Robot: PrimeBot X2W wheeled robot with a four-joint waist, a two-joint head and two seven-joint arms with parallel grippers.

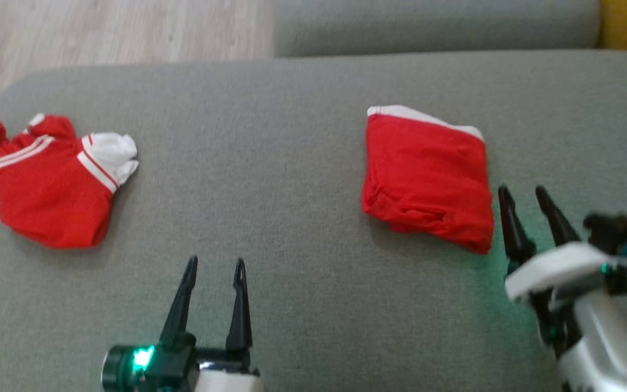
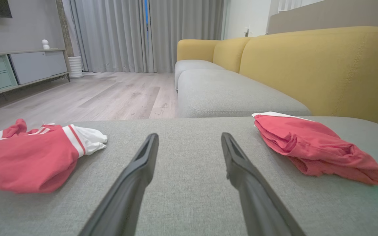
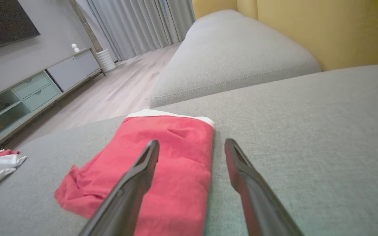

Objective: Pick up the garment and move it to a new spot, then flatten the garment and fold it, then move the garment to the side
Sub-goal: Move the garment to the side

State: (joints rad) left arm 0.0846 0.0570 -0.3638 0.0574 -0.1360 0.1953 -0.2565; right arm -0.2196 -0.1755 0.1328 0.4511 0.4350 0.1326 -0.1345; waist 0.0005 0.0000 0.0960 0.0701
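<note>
The grey seat cushion (image 1: pixel 292 136) is stretching out under both grippers, with a second grey cushion (image 2: pixel 228 95) and a yellow backrest (image 2: pixel 317 62) lying beyond their fingertips. The folded red garment (image 1: pixel 428 179) is lying flat on the cushion just to the left of the right gripper (image 1: pixel 521 190), its white-trimmed edge facing away from the fingers. In the right wrist view one finger is overlapping it, though the blur is making it hard to tell whether it is touching the cloth. A crumpled red-and-white garment (image 1: pixel 47 185) is sitting well to the left of the left gripper (image 1: pixel 216 263). Both grippers are standing with fingers spread, grasping nothing.
</note>
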